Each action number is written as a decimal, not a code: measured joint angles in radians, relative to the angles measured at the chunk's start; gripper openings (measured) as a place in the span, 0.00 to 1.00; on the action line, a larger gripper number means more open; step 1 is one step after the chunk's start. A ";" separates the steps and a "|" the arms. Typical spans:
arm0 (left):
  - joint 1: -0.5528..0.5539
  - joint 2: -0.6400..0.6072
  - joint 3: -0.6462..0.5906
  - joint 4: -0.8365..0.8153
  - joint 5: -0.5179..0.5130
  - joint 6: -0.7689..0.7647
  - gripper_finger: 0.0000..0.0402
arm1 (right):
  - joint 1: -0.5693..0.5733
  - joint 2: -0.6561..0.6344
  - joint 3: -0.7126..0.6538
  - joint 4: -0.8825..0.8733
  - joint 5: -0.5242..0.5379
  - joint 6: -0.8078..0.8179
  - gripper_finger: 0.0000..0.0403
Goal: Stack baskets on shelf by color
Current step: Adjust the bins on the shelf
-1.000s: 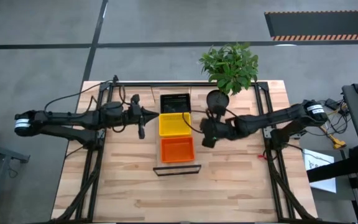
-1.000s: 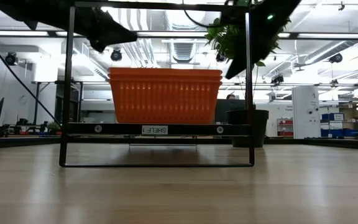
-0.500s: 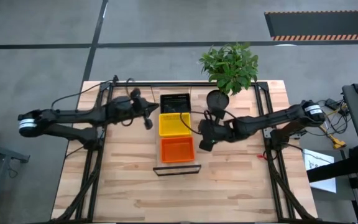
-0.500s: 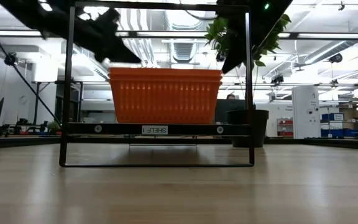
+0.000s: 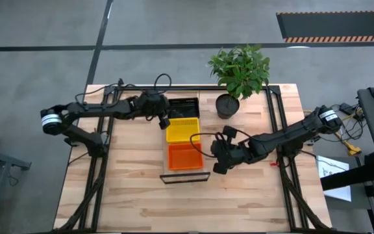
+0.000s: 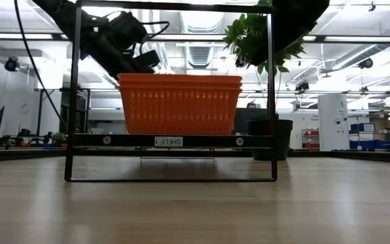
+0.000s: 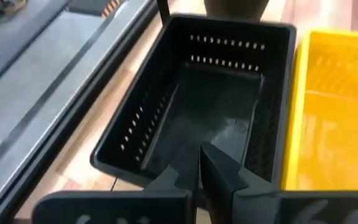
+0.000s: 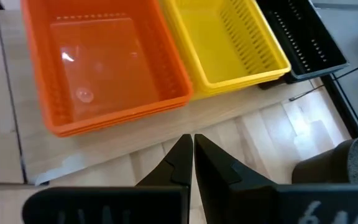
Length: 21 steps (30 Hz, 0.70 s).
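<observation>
Three mesh baskets sit in a row on the shelf (image 5: 186, 177): black (image 5: 183, 107) at the far end, yellow (image 5: 182, 130) in the middle, orange-red (image 5: 186, 156) at the near end. In the low view the orange-red stack (image 6: 180, 103) rests on the shelf's panel (image 6: 114, 141). My left gripper (image 7: 199, 163) is shut and hovers over the black basket (image 7: 216, 106), at its left side in the high view (image 5: 165, 121). My right gripper (image 8: 192, 149) is shut above the tabletop, just right of the orange-red basket (image 8: 104, 62); it also shows in the high view (image 5: 217, 168).
A potted plant (image 5: 240, 68) in a black pot (image 5: 226, 104) stands at the far right of the shelf, close to the black basket. The black arm frames (image 5: 99, 156) run along both table sides. Bare wood lies near the front edge (image 5: 187, 208).
My left gripper has gone toward the table's right and far edge, up to the black basket. My right gripper has drawn back toward the table's near edge, along the right side of the orange-red basket. The baskets have stayed in place.
</observation>
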 joint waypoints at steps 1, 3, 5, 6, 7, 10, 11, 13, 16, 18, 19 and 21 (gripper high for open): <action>0.003 0.003 0.007 -0.018 0.000 0.000 0.00 | 0.006 0.000 0.000 -0.002 0.000 0.000 0.02; 0.005 0.001 0.015 -0.051 0.000 -0.003 0.00 | 0.010 0.000 0.000 -0.001 0.000 0.000 0.02; 0.006 -0.006 0.017 -0.074 0.000 -0.004 0.00 | 0.013 0.000 0.000 -0.004 0.001 0.004 0.02; 0.006 -0.010 0.017 -0.081 0.000 -0.004 0.00 | 0.013 0.000 0.000 -0.006 0.001 0.004 0.02; 0.006 -0.014 0.017 -0.082 0.000 -0.005 0.00 | 0.013 0.000 0.000 -0.008 0.001 0.004 0.02; 0.006 -0.019 0.017 -0.087 0.000 -0.005 0.00 | 0.013 0.000 0.000 -0.008 0.002 0.004 0.02; 0.006 -0.019 0.017 -0.087 -0.001 -0.005 0.00 | 0.013 0.000 0.000 -0.008 0.002 0.004 0.02; 0.006 -0.019 0.017 -0.090 -0.001 -0.006 0.00 | 0.013 0.000 0.000 -0.008 0.002 0.004 0.02; 0.006 -0.019 0.017 -0.085 -0.001 -0.006 0.00 | 0.013 0.000 0.000 -0.008 0.002 0.006 0.02; 0.006 -0.019 0.017 -0.071 -0.001 -0.006 0.00 | 0.013 0.000 0.000 -0.008 0.002 0.011 0.02; 0.006 -0.018 0.017 -0.061 -0.001 -0.006 0.00 | 0.013 0.000 0.000 -0.008 0.002 0.011 0.02; 0.006 -0.007 0.017 -0.034 -0.001 -0.006 0.00 | 0.013 0.000 0.000 -0.008 0.002 0.011 0.02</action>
